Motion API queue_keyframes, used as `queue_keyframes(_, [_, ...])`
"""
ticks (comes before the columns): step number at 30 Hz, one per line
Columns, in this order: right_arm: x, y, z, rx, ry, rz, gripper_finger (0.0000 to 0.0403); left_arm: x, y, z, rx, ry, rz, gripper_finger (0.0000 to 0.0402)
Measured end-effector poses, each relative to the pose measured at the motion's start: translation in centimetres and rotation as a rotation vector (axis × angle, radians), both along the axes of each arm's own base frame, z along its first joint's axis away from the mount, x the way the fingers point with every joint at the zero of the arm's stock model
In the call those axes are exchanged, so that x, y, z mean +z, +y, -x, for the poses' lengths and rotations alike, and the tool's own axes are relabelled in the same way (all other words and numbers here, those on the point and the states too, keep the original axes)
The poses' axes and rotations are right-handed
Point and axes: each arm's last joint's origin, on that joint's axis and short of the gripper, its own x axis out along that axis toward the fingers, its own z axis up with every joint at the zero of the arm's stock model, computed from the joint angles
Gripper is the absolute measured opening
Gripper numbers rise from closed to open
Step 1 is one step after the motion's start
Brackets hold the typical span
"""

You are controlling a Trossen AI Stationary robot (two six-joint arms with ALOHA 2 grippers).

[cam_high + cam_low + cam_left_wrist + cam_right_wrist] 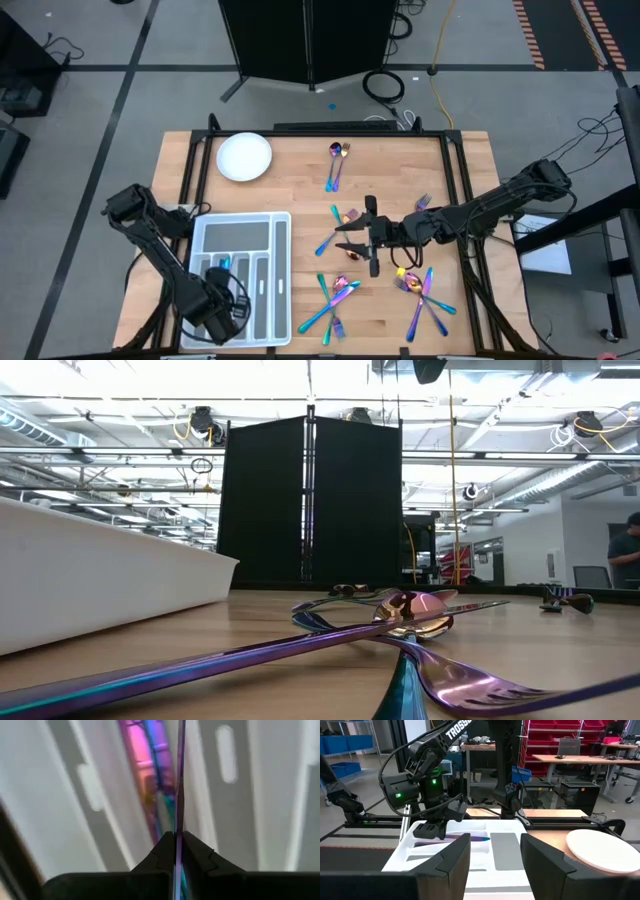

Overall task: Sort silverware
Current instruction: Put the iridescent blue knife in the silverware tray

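Observation:
Iridescent silverware lies in loose groups on the wooden table: far centre [337,160], centre [335,230], near centre [335,300] and near right [425,290]; the low view shows crossed pieces close up [420,605]. My left gripper [218,272] is over the white compartment tray [283,225], shut on one slim iridescent piece [470,838]. Another piece [150,785] lies in the compartment below. My right gripper [345,240] is open and empty, above the table's centre, pointing toward the tray. My left gripper [178,842] pinches the slim piece [178,820] between its two fingers, which come from above and point down into the tray. The piece shows edge-on between the fingertips. In the right wrist view it lies about level, low over a tray compartment; whether it touches the tray floor, I cannot tell.
A white round plate [244,157] sits at the far left of the table, beyond the tray. The tray's wall [100,590] fills the left of the low view. Black frame rails run along the table's sides [468,180].

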Motion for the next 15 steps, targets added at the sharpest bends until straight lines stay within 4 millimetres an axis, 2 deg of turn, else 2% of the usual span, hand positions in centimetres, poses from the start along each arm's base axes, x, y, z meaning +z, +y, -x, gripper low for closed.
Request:
queue_keyframes(8, [-0.01, 0.0, 0.0, 0.001, 0.001, 0.009, 0.0162, 0.18, -0.36, 0.78, 0.005, 0.071, 0.04, 0.0019])
queue_keyframes(15, [-0.02, 0.0, 0.0, 0.001, 0.002, 0.01, 0.0162, 0.15, -0.25, 0.14, 0.019, 0.026, 0.045, 0.0019])
